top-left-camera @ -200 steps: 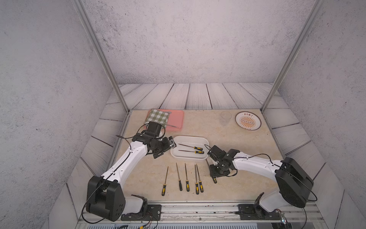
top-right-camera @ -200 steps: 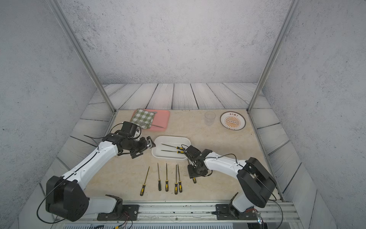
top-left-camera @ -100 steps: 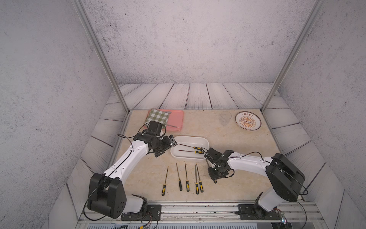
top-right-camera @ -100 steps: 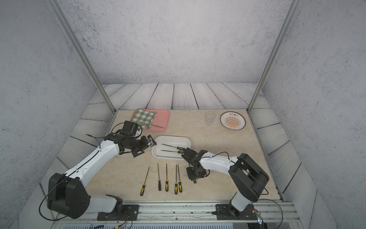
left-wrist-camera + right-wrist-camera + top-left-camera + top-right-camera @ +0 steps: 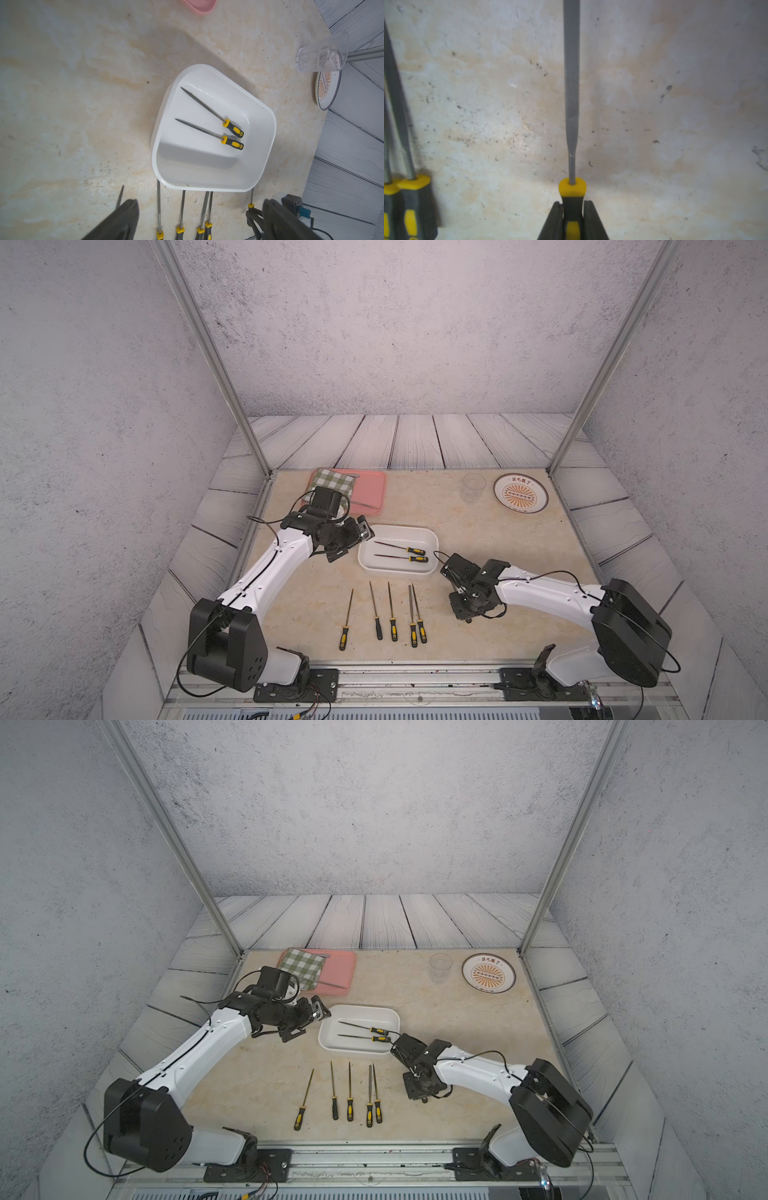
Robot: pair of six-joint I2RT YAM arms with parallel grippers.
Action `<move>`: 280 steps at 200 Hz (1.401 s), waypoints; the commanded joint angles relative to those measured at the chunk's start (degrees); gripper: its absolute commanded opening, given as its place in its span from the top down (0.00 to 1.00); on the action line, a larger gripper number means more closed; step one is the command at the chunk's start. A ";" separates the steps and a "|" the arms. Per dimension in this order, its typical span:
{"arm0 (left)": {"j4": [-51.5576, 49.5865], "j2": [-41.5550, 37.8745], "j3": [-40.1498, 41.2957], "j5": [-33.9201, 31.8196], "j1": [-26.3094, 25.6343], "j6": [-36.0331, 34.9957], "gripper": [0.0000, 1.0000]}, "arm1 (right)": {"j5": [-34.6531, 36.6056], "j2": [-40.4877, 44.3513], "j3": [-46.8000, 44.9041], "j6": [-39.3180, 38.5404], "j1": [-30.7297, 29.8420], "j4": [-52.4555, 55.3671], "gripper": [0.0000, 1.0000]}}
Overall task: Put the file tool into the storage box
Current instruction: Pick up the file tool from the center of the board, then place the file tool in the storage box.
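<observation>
The right pincer (image 5: 572, 207) was pressed together on the black-and-yellow handle of the file tool (image 5: 571, 83), gripping just behind the yellow collar. The grey blade ran straight out ahead of the fingers, low over the beige worktop (image 5: 498, 539). Whether the blade rested on the surface or was slightly clear of it could not be told.

In the left wrist view that file tool (image 5: 251, 196) sat to the right of the other loose files, apart from them. Its blade pointed at the near wall of the storage box (image 5: 390, 569) and ran out of sight behind the rim, the tip hidden. It was outside the box.

The white box stood in the middle of the worktop in both top views. A far file (image 5: 397, 547) and a near file (image 5: 399, 558) lay inside it, handles toward the robot's right. On the robot's side of the box a row of five files (image 5: 391, 610) lay on the worktop, handles toward the robot.

The left pincer (image 5: 200, 202) was spread wide and held nothing. It hung above the worktop just beside the box's left end.

Along the far edge were a pink tray (image 5: 370, 489) with a checked cloth (image 5: 332, 485) on it, a clear cup (image 5: 473, 485) and a plate (image 5: 520, 493).
</observation>
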State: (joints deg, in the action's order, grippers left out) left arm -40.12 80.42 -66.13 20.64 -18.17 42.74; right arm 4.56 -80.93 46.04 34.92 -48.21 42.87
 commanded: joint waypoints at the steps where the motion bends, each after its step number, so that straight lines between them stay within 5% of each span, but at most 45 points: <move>1: -2.33 0.48 -1.93 -0.37 -0.52 -1.85 0.01 | 6.15 3.71 0.94 -0.74 0.17 6.70 0.82; 36: -4.42 -1.76 -3.25 -1.46 -0.39 -6.51 0.02 | 7.02 9.86 6.14 -9.92 4.81 9.27 0.82; 59: -4.80 -3.74 -3.37 -2.64 -0.37 -7.67 0.02 | -0.93 12.67 10.78 -17.76 11.31 6.28 0.81; 88: -5.33 -4.50 -2.62 -4.23 -0.12 -7.80 0.01 | -7.57 12.61 16.61 -27.51 12.26 0.21 0.81; 123: -7.18 -3.96 -2.49 -5.83 0.71 -7.97 0.01 | -14.70 5.91 25.47 -33.77 12.34 -1.07 0.80; 158: -3.73 -3.56 1.16 2.84 6.83 -3.30 0.02 | -18.92 -2.98 31.45 -38.19 12.32 -0.52 0.81; 179: -2.60 -2.87 1.38 1.67 7.62 -4.06 0.02 | -20.76 -7.86 35.18 -39.78 12.22 0.52 0.81; 280: -7.36 6.78 -4.05 2.34 11.84 -10.43 0.02 | -14.21 -23.14 45.47 -43.55 5.94 12.18 0.87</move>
State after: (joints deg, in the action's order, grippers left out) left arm -44.16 86.76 -69.12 23.33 -6.70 34.44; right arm -10.92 -103.74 91.64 -7.05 -42.52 50.59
